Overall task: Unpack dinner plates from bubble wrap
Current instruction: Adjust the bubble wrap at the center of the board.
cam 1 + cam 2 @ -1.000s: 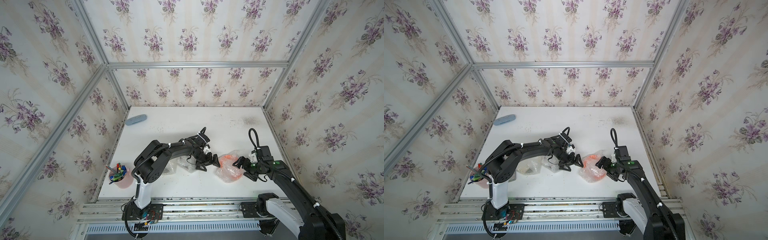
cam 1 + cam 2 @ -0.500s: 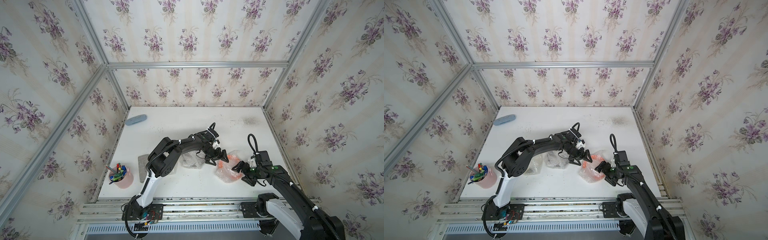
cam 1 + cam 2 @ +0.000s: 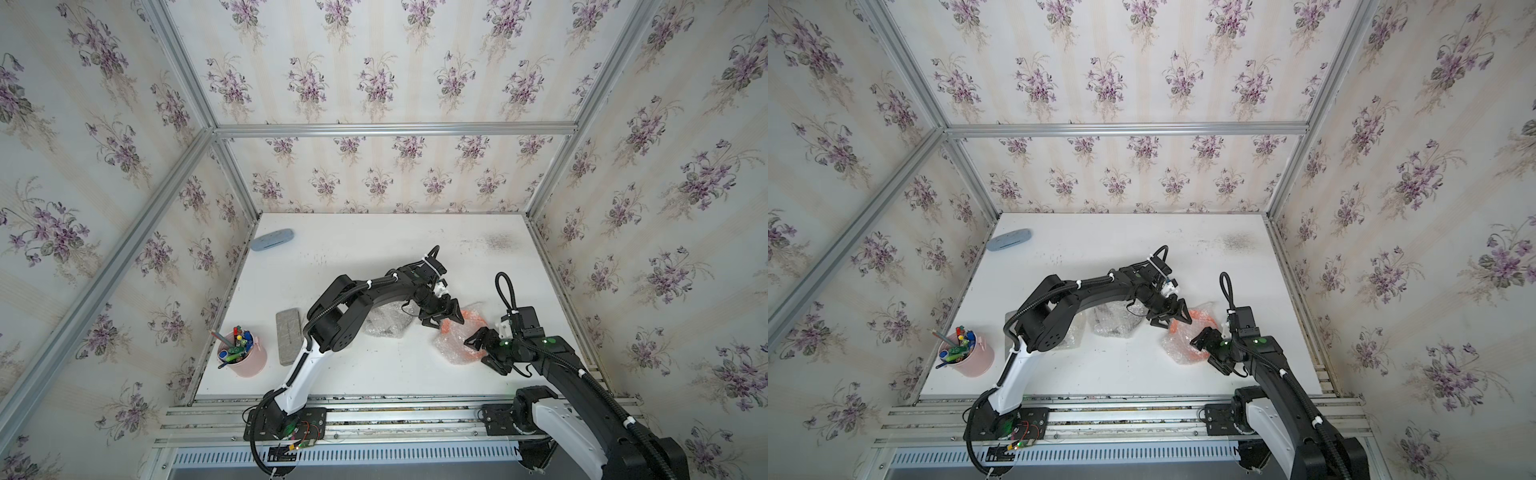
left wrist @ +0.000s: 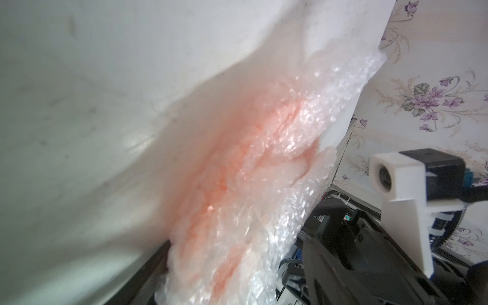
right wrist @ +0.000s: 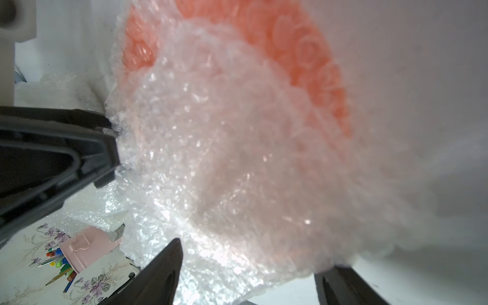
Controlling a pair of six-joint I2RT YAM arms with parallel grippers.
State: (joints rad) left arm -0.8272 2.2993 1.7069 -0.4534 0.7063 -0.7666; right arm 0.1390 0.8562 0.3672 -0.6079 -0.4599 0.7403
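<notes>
Both claws are at the orange plate (image 5: 317, 52), which lies swaddled in bubble wrap (image 5: 211, 158) near the front right of the table (image 3: 374, 249). The left gripper (image 3: 443, 323) has its jaws spread at the bundle's far edge, with 1 finger touching the film. The right gripper (image 3: 482, 350) is spread wide too, the near edge lying between its fingers. If either bites the plate's rim instead of a loose fold, I reckon pulling apart would drag or tip the plate, or just tear the film.
</notes>
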